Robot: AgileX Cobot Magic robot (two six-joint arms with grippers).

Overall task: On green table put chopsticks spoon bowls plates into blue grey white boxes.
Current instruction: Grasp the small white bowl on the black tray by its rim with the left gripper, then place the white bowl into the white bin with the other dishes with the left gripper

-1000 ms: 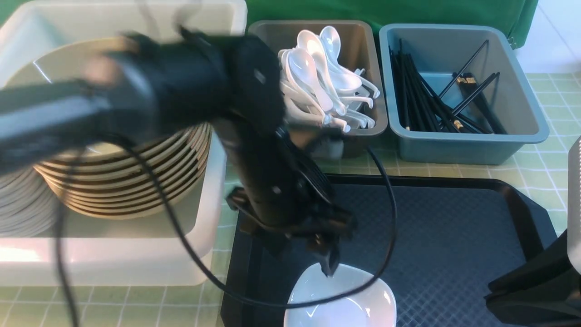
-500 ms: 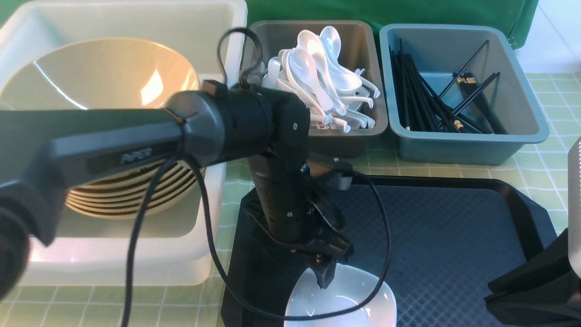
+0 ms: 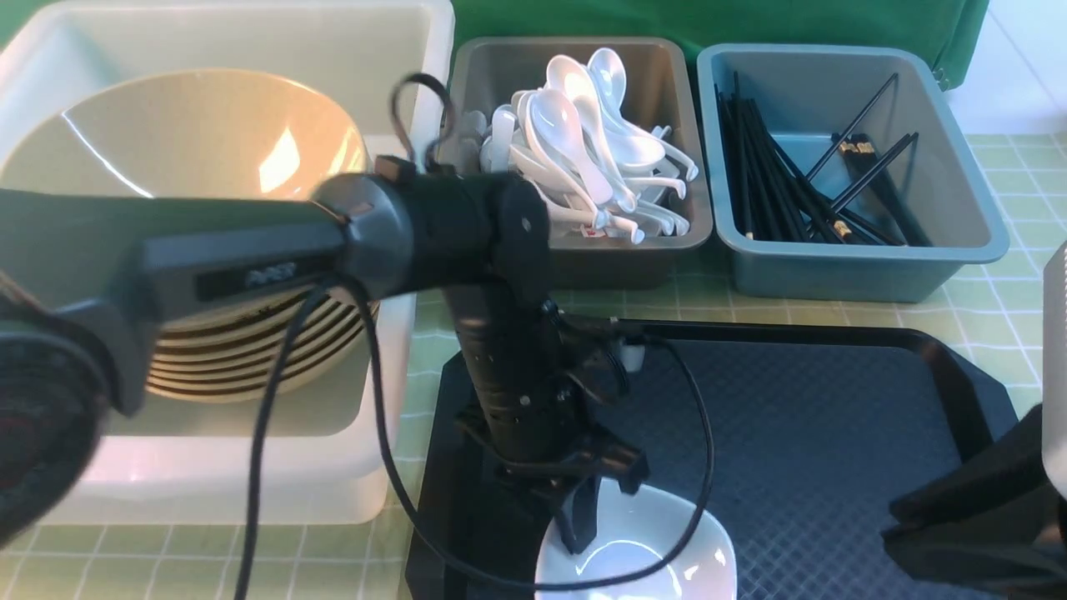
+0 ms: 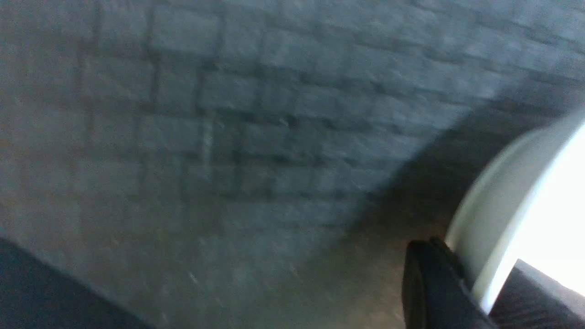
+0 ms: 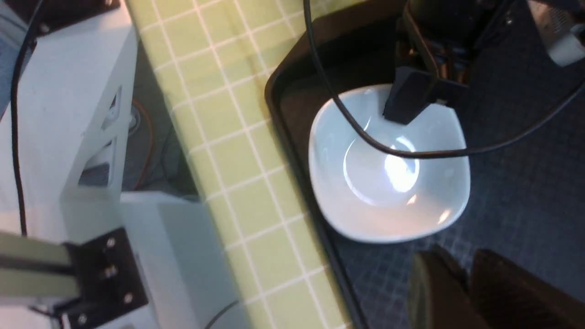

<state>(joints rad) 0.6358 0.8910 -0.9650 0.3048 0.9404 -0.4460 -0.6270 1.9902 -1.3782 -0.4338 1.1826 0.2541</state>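
Your left gripper (image 3: 579, 529) is clamped tight on the far rim of the white plate (image 3: 658, 537), which sits at the near left of the black tray (image 3: 834, 433) on the green table (image 3: 1000, 317). Your right gripper (image 5: 466, 274) hangs over the tray's near right, holding nothing; its jaws are slightly parted. Far left, bowls (image 3: 192, 133) lean in the white box (image 3: 250, 483); spoons (image 3: 583, 133) fill the grey box (image 3: 633, 250), and chopsticks (image 3: 775, 183) lie in the blue box (image 3: 834, 267)
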